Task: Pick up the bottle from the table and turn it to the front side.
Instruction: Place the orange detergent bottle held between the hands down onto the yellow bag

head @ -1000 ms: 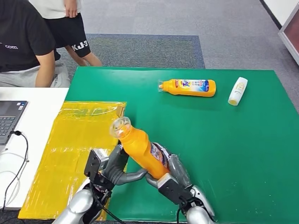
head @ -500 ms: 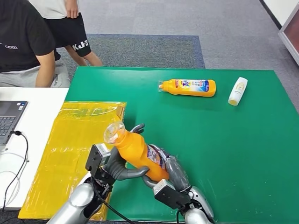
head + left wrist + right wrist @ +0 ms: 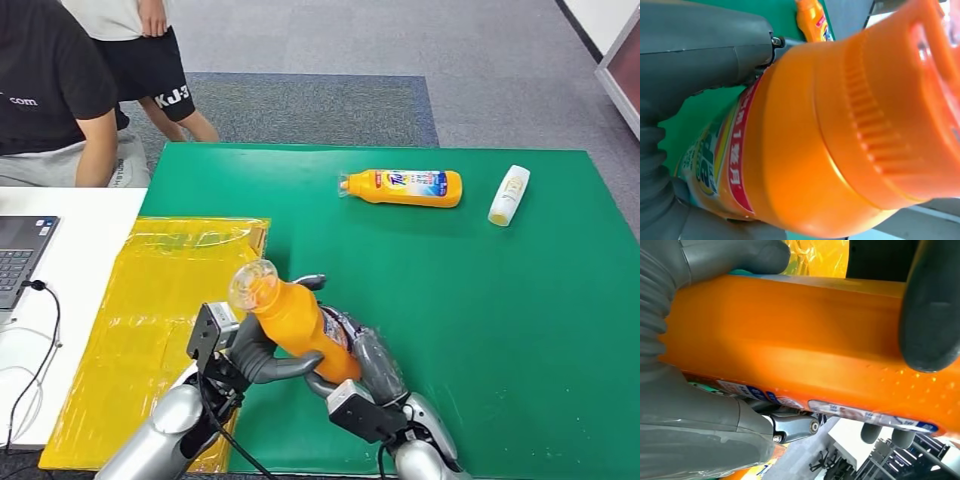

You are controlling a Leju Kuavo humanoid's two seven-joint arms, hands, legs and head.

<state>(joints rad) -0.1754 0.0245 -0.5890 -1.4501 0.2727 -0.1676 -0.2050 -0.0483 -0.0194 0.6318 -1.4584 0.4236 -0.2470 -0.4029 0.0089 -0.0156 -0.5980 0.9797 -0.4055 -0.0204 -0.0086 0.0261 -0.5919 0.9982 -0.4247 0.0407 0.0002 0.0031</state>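
An orange bottle (image 3: 296,318) with a clear cap (image 3: 252,283) is held tilted above the near edge of the green table (image 3: 483,320), cap up and to the left. My left hand (image 3: 255,352) wraps the upper body, thumb underneath and a fingertip (image 3: 310,283) over the far side. My right hand (image 3: 371,366) grips the labelled bottom end. In the left wrist view the bottle (image 3: 821,145) sits against the grey thumb (image 3: 704,50). In the right wrist view the bottle (image 3: 791,340) lies between the thumb (image 3: 734,257) and a dark finger (image 3: 930,325).
A second orange bottle (image 3: 404,187) lies on its side at the table's back, with a white bottle (image 3: 509,195) to its right. A yellow sheet (image 3: 143,310) covers the table's left part. A laptop (image 3: 19,255) rests on the white desk; two people are at the back left.
The bottle has tipped slightly lower. My left hand's fingers have reached over the bottle's far side, closing round it. My right hand has kept its hold on the bottom end.
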